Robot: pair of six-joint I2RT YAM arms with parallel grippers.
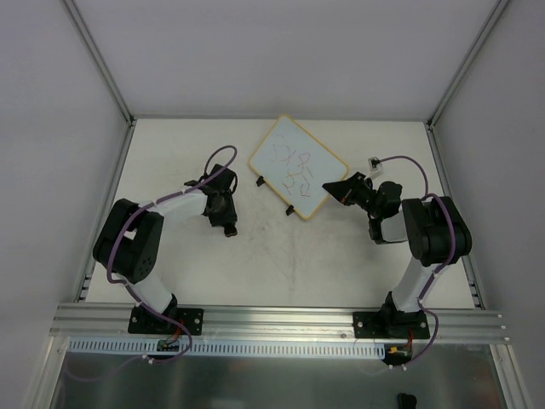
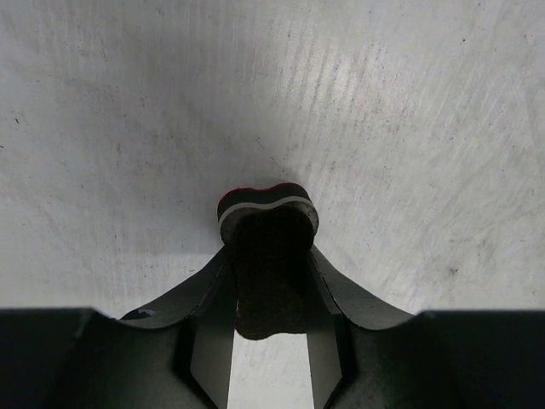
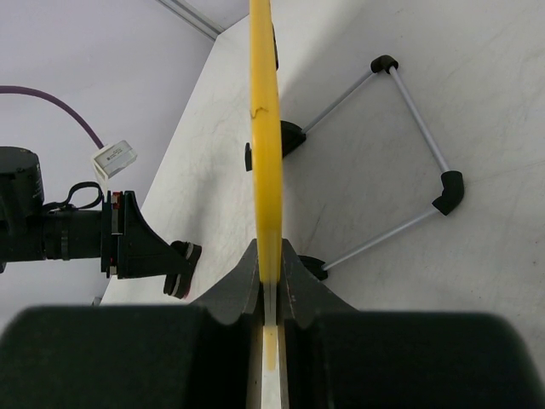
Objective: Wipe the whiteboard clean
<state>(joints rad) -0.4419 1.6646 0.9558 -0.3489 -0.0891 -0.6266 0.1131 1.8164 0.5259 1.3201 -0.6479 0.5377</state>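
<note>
The whiteboard point(image 1: 298, 166) stands at the back middle of the table, with red scribbles on its white face and two black clips on its lower-left edge. My right gripper point(image 1: 337, 187) is shut on its right edge. In the right wrist view the board's yellow edge point(image 3: 265, 128) runs straight up from between my right gripper's point(image 3: 269, 256) fingers. My left gripper point(image 1: 228, 223) is left of the board, apart from it, and shut on the black eraser point(image 1: 230, 231). In the left wrist view my left gripper point(image 2: 268, 256) clamps the eraser point(image 2: 268, 217) just above the table.
The board's wire stand point(image 3: 409, 170) with black end caps rests on the table behind the board. My left gripper and its eraser point(image 3: 181, 268) show to the left in the right wrist view. White walls and metal frame posts point(image 1: 98, 60) enclose the table.
</note>
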